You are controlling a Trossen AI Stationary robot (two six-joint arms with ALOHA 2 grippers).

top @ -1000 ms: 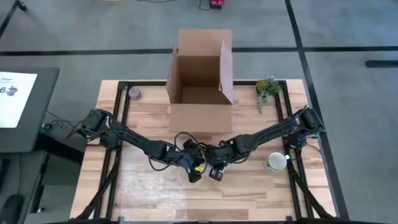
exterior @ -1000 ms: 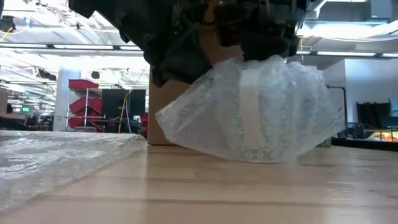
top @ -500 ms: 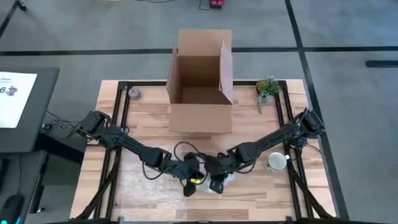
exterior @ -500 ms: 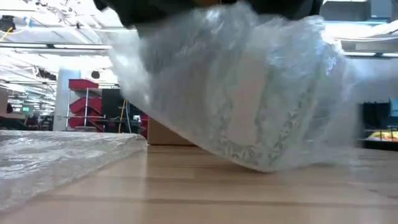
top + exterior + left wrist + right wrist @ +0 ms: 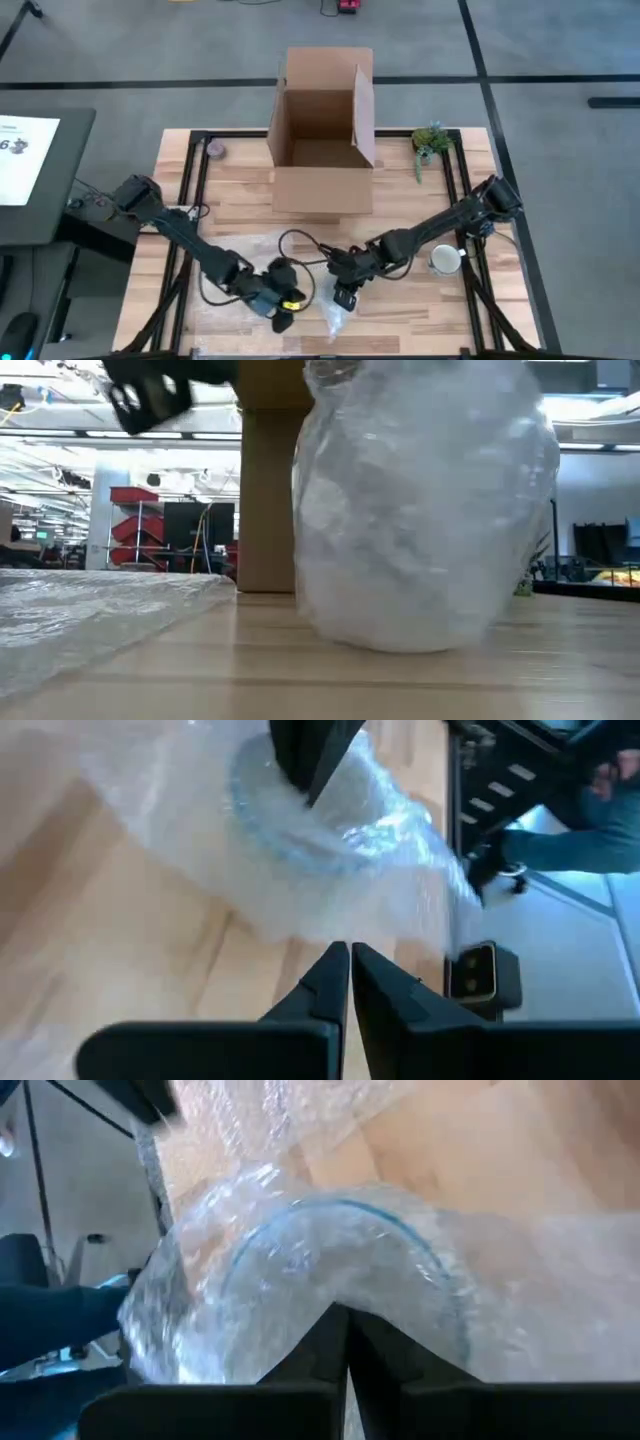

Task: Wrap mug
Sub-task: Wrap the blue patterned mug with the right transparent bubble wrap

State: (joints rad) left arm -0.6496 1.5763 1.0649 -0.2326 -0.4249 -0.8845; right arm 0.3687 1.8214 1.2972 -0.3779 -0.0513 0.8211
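Layout around the cardboard box (image 5: 322, 130)
Box stands at table (image 5: 400, 310) back centre; plant (image 5: 431, 141) just right of it, small round object (image 5: 215, 150) to its left. In front of the box: wrapped mug (image 5: 335, 315) near the front edge, bubble wrap sheet (image 5: 225, 260) front-left, 2nd mug (image 5: 444, 260) front-right.

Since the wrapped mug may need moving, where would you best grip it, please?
By its rim, from above: the bubble-wrapped mug stands upright, mouth up, with bulky, soft sides. The right hand is shut over the middle of the mouth; the left hand waits beside it, shut.
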